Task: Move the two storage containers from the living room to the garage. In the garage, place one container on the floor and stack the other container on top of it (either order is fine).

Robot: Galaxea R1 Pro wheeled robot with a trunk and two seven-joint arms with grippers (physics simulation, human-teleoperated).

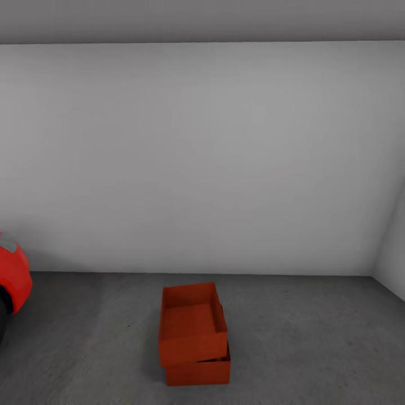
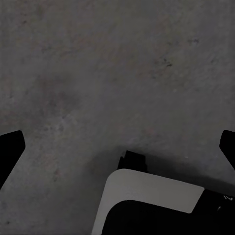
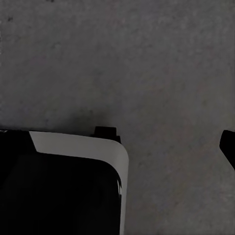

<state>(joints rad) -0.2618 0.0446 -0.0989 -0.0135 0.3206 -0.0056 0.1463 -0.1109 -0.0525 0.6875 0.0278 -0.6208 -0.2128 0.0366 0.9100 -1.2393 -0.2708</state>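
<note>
Head view, two storage containers stacked, both empty

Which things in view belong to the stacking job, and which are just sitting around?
Job:
upper storage container, sitting skewed on the lower one
lower storage container
garage floor

Not the job:
red car at far left
pale grey wall

Black fingers; black base with white curved edge band, possibly robot's chassis.
</note>
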